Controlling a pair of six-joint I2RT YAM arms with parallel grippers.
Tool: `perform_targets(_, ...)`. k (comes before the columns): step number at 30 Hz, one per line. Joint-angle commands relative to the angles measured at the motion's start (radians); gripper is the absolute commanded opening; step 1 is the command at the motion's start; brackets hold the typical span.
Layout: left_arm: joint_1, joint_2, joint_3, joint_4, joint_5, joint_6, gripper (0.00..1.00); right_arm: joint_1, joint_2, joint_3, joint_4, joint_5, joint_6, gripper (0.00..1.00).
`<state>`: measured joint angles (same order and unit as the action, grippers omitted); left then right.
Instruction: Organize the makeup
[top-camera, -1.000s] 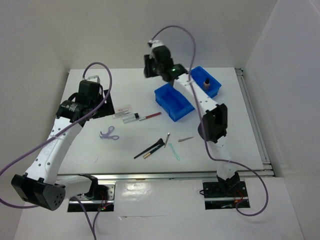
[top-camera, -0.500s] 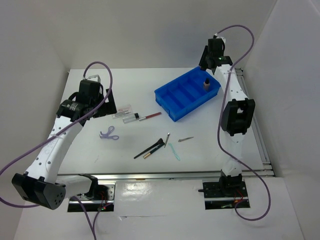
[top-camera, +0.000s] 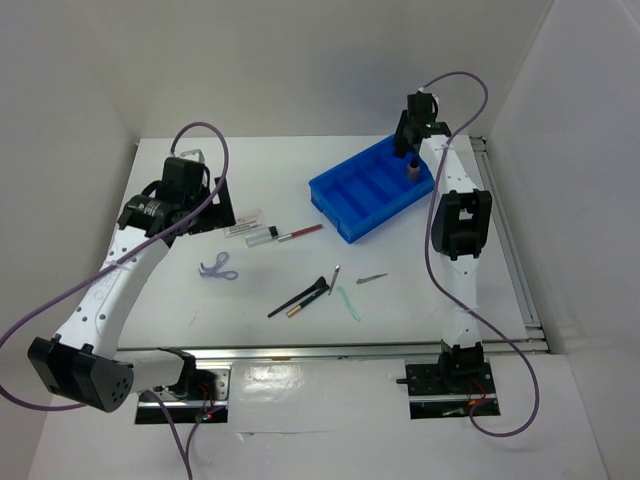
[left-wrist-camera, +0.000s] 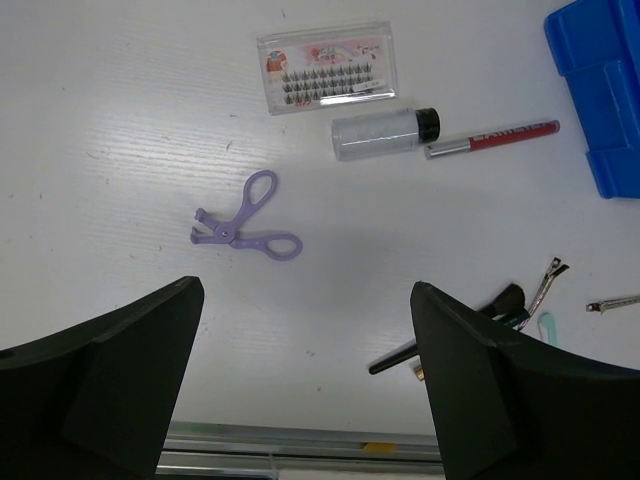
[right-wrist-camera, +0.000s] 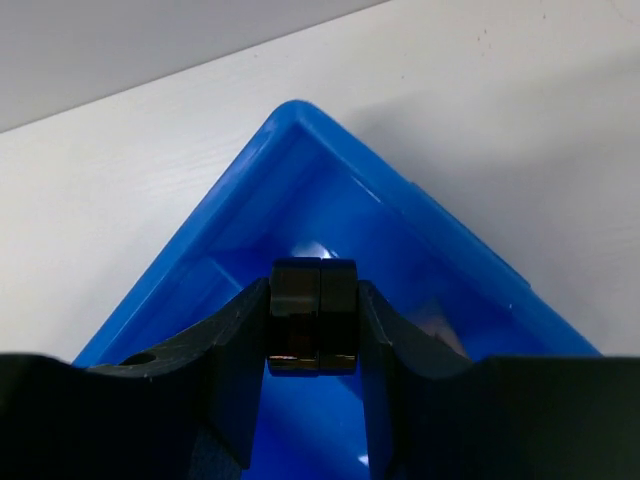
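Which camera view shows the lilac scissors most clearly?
The left wrist view: the lilac scissors lie large and unobstructed, both finger loops visible. The top external view shows them only as a small lilac shape. The right wrist view does not show them.

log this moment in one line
left tool: open, empty | right tool: shut on black pot over blue tray | lilac scissors: on table

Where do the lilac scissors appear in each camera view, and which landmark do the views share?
Top external: the lilac scissors lie on the table, left of centre.
Left wrist: the scissors are left of centre in the picture.
Right wrist: not in the picture.
Shared landmark: the blue tray, upper right in the top view, at the upper right edge of the left wrist view, and in the middle and lower part of the right wrist view.
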<state>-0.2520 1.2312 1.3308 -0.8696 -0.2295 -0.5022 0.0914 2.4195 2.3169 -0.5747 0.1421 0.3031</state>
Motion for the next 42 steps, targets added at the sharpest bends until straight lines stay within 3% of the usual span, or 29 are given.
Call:
perform_targets(1,0.005,0.004,0.044,0.003,0.007,-0.007,0.99,-0.015,0.027,0.079,0.045,0.008,0.004,0.31)
perform_targets(3,0.005,0.004,0.044,0.003,0.007,-0.007,0.99,-0.015,0.05,0.104,0.045,-0.001,0.004,0.43)
perform_targets(4,0.005,0.004,0.044,0.003,0.007,-0.007,0.99,-0.015,0.05,0.104,0.045,-0.01,0.004,0.65)
perform_targets(5,0.005,0.004,0.044,0.003,0.007,-0.007,0.99,-0.015,0.05,0.104,0.045,-0.01,0.004,0.76)
perform_targets(8,0.005,0.014,0.044,-0.017,0.007,-0.007,0.99,-0.015,0.037,0.104,0.055,-0.032,0.004,0.89)
perform_targets(11,0.005,0.014,0.053,-0.017,0.007,-0.016,0.99,-0.015,-0.04,0.104,0.067,-0.042,-0.005,0.87)
perform_targets(16,0.005,-0.004,0.064,-0.017,-0.005,-0.016,0.99,0.097,-0.195,0.023,0.087,-0.009,-0.077,0.53)
perform_targets(19,0.005,-0.016,0.064,-0.017,-0.014,-0.016,0.99,0.186,-0.295,-0.1,0.096,-0.027,-0.09,0.52)
perform_targets(24,0.014,-0.038,0.084,-0.04,-0.036,-0.056,0.99,0.427,-0.31,-0.24,0.066,-0.148,-0.099,0.85)
perform_targets(26,0.014,-0.051,0.084,-0.04,-0.06,-0.084,0.97,0.519,-0.289,-0.266,0.065,-0.19,-0.125,0.92)
perform_targets(33,0.023,-0.093,0.127,-0.117,-0.22,-0.151,0.97,0.645,-0.106,-0.065,-0.128,-0.213,-0.063,0.96)
perform_targets(37,0.023,-0.163,0.097,-0.079,-0.229,-0.164,0.96,0.691,-0.096,-0.112,-0.125,-0.184,-0.036,0.92)
perform_targets(42,0.023,-0.173,0.074,-0.068,-0.214,-0.154,0.96,0.691,-0.053,-0.048,-0.181,-0.174,0.002,0.96)
